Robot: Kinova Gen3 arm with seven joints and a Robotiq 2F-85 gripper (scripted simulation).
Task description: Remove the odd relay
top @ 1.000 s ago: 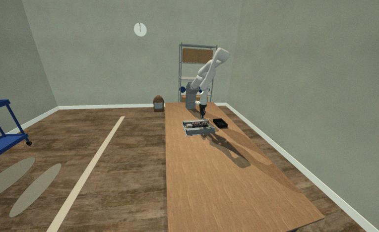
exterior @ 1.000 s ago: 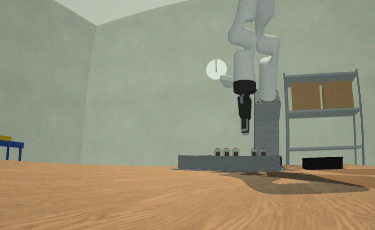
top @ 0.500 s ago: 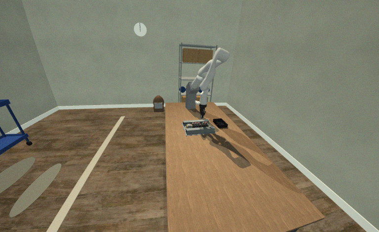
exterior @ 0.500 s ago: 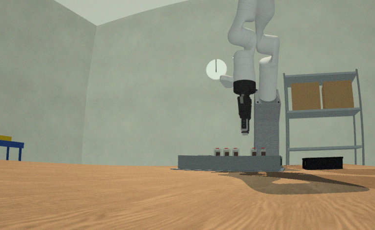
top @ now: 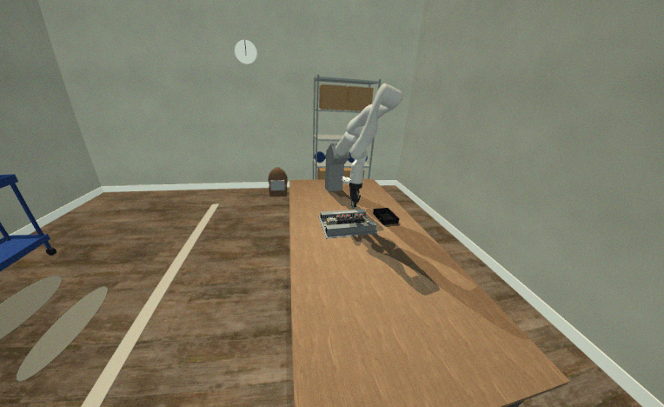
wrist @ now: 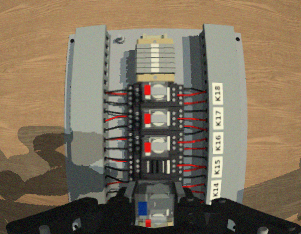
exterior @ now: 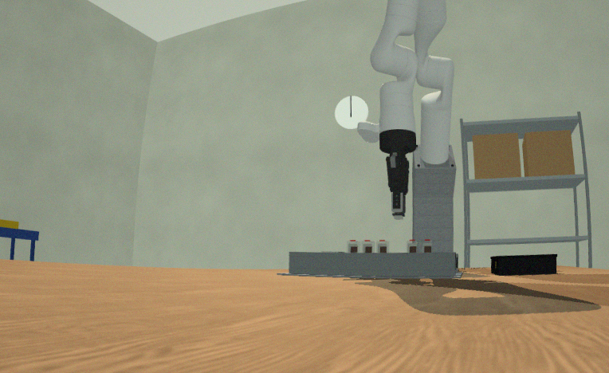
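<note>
Tool [exterior: 398,210] clamped on the blue-button relay [wrist: 153,209], held in the air above the socket block [exterior: 371,264], five red-button relays [wrist: 157,119] seated below, black tray [exterior: 523,264] at the block's 3 o'clock on the surface [exterior: 204,324]

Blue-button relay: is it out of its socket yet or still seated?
Out. The gripper is shut on the relay, held well above the socket block, where a gap shows among five seated relays.
</note>
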